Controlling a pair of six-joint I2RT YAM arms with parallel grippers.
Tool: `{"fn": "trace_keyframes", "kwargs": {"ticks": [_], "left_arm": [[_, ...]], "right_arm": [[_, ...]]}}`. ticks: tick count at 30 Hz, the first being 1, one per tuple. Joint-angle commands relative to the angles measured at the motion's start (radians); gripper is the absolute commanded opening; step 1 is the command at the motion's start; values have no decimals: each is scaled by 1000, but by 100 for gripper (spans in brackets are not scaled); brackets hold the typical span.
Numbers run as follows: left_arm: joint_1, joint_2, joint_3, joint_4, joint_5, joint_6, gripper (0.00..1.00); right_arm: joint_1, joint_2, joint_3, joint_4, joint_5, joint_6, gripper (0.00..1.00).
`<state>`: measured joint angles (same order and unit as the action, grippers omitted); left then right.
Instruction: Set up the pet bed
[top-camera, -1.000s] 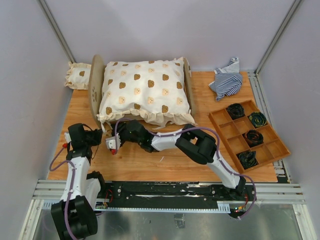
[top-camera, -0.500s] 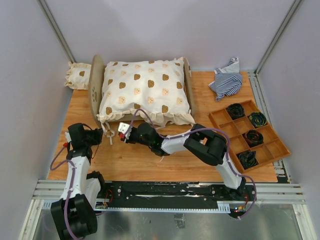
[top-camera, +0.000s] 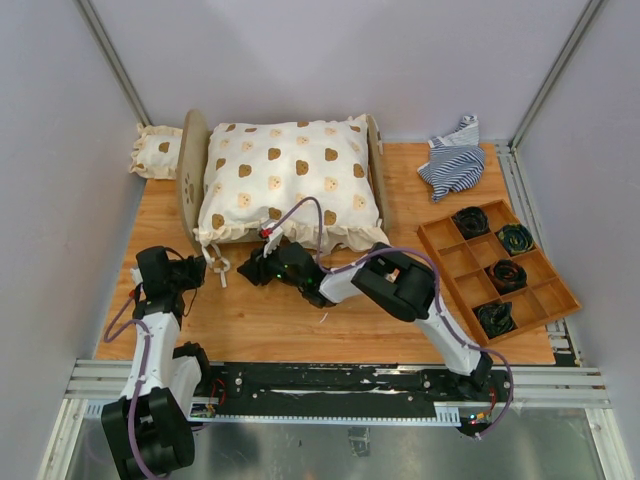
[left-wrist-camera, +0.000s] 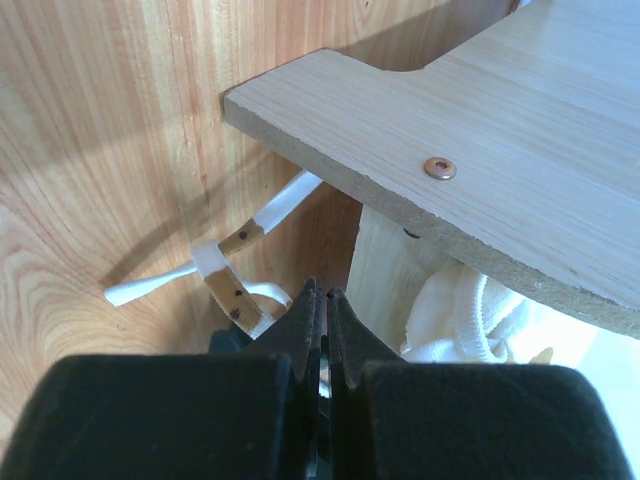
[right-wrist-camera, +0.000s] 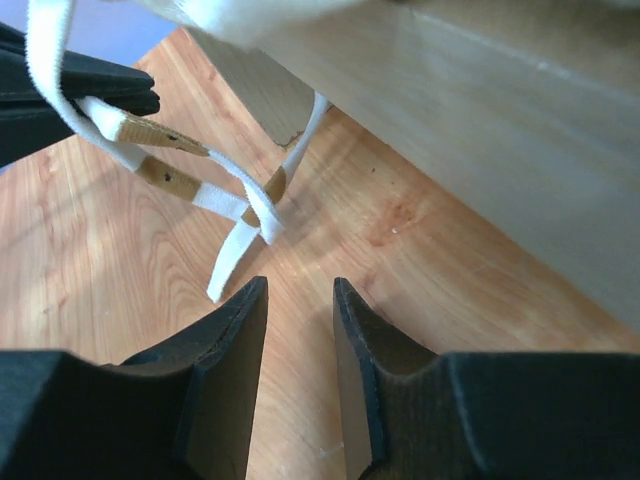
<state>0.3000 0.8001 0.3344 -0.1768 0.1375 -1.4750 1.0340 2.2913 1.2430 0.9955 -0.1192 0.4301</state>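
Observation:
The pet bed (top-camera: 190, 175) stands at the back left of the table, its rounded wooden end boards upright. A large cream bear-print cushion (top-camera: 290, 185) fills it. White tie straps (top-camera: 217, 268) hang off the cushion's front left corner onto the table. My left gripper (top-camera: 205, 268) is shut at that corner, under the end board (left-wrist-camera: 480, 140), with a strap (left-wrist-camera: 232, 285) lying just beside its left finger (left-wrist-camera: 300, 320). My right gripper (top-camera: 243, 277) is low over the table beside the bed's side rail (right-wrist-camera: 480, 130), open and empty (right-wrist-camera: 300, 285), pointing at the straps (right-wrist-camera: 200, 185).
A small bear-print cushion (top-camera: 155, 150) lies outside the bed at the far left. At the right stands a compartmented wooden tray (top-camera: 440, 245) holding dark rolled items. A striped cloth (top-camera: 453, 160) is crumpled at the back right. Frame posts rise at the back corners.
My right gripper has come down lower near the bed's front left corner and turned its wrist. The left arm has stayed put, shut.

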Motion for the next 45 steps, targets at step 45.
{"fn": "trace_keyframes", "kwargs": {"ticks": [45], "left_arm": [[10,-55,-27,71,6,-240,0]], "right_arm": [[89,158,187,28,-26,236,38]]}}
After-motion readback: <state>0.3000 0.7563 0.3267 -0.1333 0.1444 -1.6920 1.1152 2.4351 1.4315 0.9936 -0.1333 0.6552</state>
